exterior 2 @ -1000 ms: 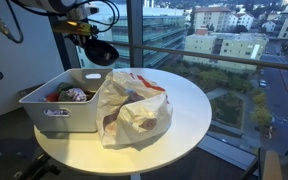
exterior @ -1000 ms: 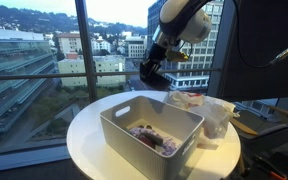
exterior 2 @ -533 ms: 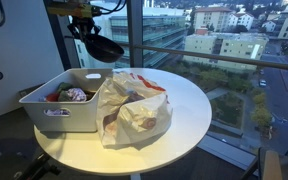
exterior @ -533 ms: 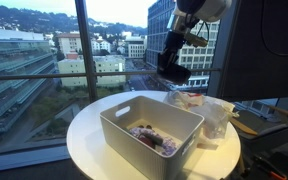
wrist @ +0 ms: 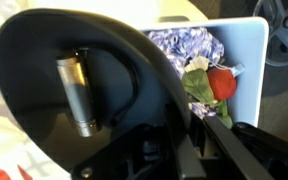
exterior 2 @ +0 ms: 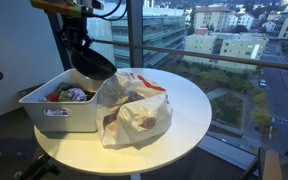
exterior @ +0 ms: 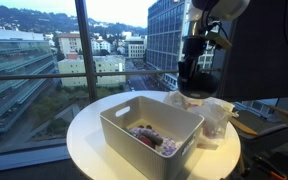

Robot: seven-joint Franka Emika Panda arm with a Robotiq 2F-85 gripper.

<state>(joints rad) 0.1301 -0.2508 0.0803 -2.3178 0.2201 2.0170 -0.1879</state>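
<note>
My gripper is shut on the rim of a black bowl-shaped object and holds it in the air above the far end of a white plastic bin. In the wrist view the black object fills most of the picture, with a silvery cylinder lying against its inner face; my fingers clamp its edge. Below lie the bin, a purple patterned cloth and a red flower. In an exterior view my gripper hangs between the bin and a crumpled bag.
The bin and the crumpled white plastic bag stand on a round white table, also seen in an exterior view. Tall windows with dark frames close off the far side. A dark panel stands behind the arm.
My gripper has carried the black object away from the window side, across, to just above the bin's end next to the bag. The bin and the bag have not moved.
</note>
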